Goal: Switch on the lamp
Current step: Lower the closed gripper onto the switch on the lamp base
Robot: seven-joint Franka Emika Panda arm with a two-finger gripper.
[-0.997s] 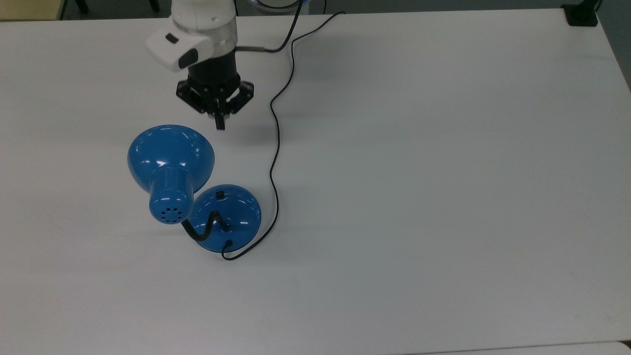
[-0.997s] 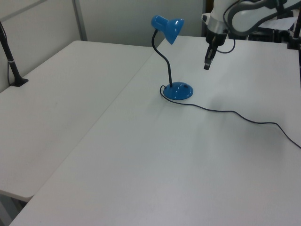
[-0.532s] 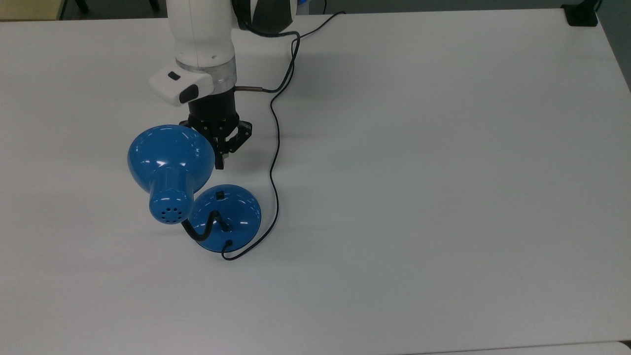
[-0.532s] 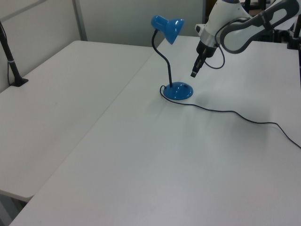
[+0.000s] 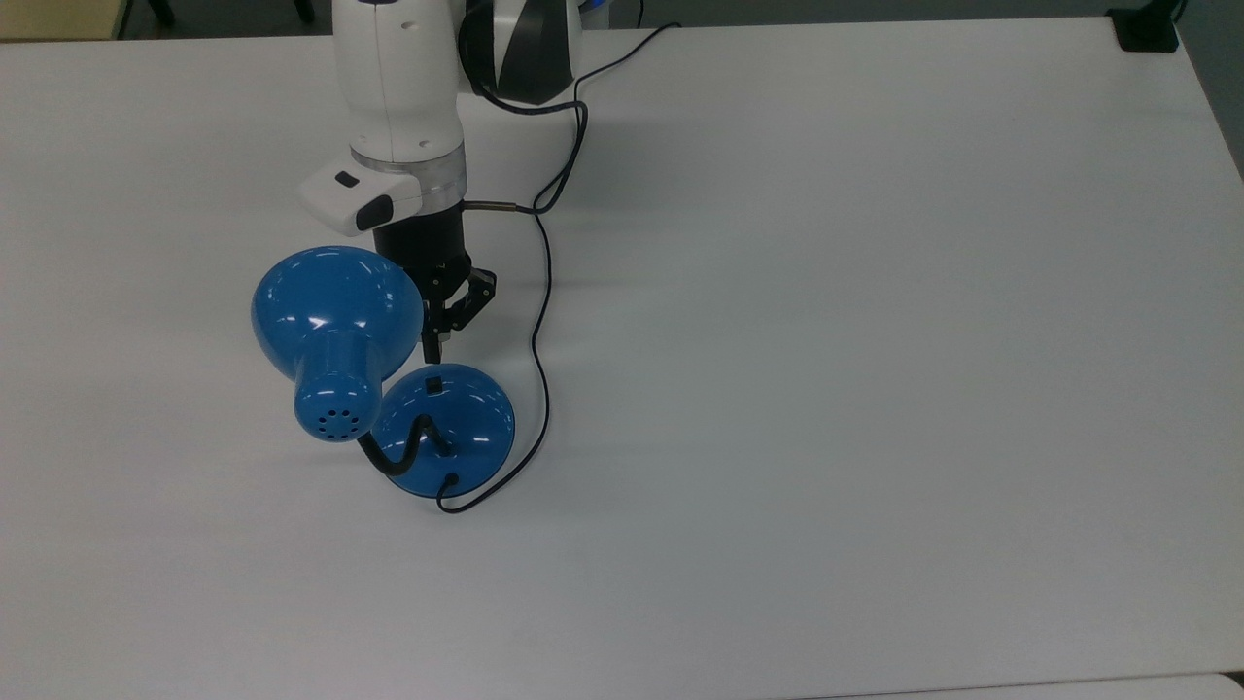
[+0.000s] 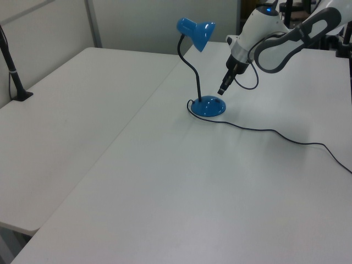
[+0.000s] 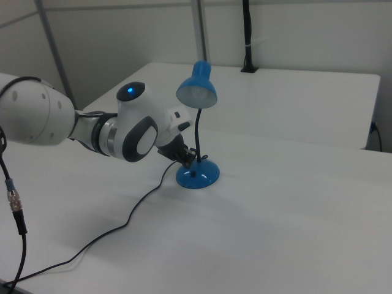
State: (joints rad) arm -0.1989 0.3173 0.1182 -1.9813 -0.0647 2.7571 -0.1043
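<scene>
Lamp: shade and base glossy blue, hard smooth finish with bright window-like highlights; looks like painted metal or plastic, cannot tell which. Neck black, matt, ribbed look. Switch black, dull. Cord thin, black, smooth sheath.

Table: white, smooth, matt with a faint soft sheen; laminate-like.

Arm: white shell, smooth, semi-gloss plastic look; grey metallic band at the wrist. Gripper: black, matt, hard.

Post in the left view: black, matt.
</scene>
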